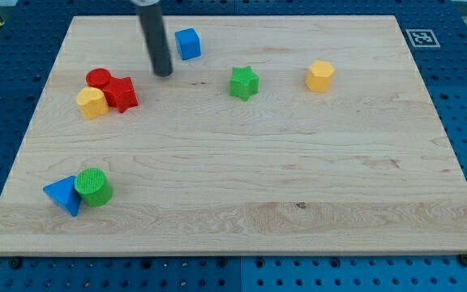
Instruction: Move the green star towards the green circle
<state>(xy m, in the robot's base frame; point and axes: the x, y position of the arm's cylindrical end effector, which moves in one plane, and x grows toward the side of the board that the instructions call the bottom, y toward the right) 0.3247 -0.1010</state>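
Wooden worktop [298,203]. No jaws fitted: bare rod, holding nothing. My tip [163,73] between blue cube [188,44] and red star [122,94]. Green star [244,83] upper centre; green circle [94,187] bottom left, touching blue triangle [62,195].

my tip [163,73] left of green star [244,83], green circle [94,186] well apart at lower left
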